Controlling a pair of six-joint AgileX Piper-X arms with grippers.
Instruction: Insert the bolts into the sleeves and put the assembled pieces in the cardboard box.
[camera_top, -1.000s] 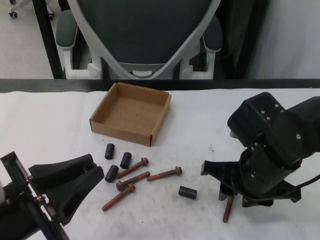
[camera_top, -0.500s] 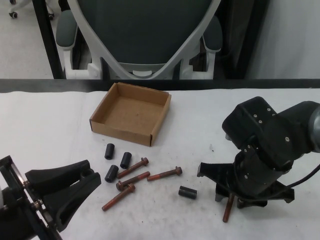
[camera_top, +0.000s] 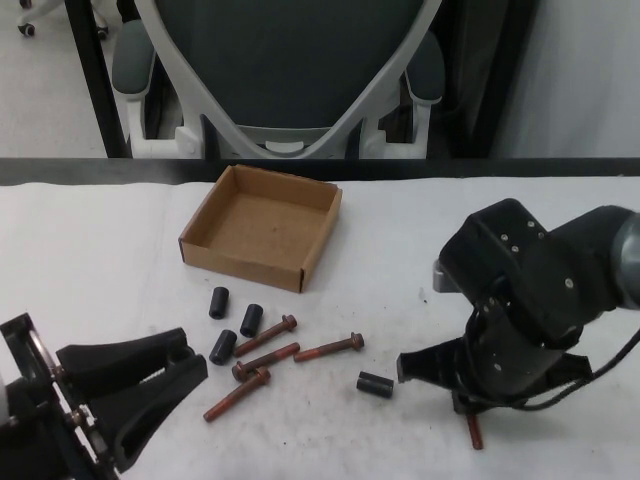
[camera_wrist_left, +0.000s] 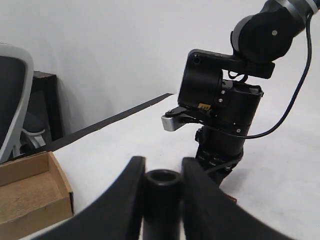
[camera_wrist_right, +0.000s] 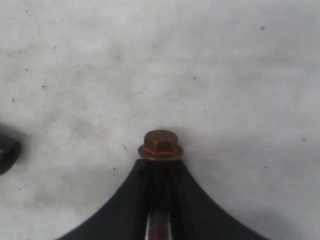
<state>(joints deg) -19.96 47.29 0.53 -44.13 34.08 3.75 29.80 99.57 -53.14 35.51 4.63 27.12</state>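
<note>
Right wrist view: right end effector (camera_wrist_right: 160, 169) pinches the bolt (camera_wrist_right: 160, 145), its head jutting just beyond.

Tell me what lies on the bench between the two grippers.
In the high view, several loose bolts and then a lone sleeve lie between the left gripper and the right gripper.

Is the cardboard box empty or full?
Empty. The cardboard box shows a bare brown floor; loose bolts and sleeves lie outside it.
</note>
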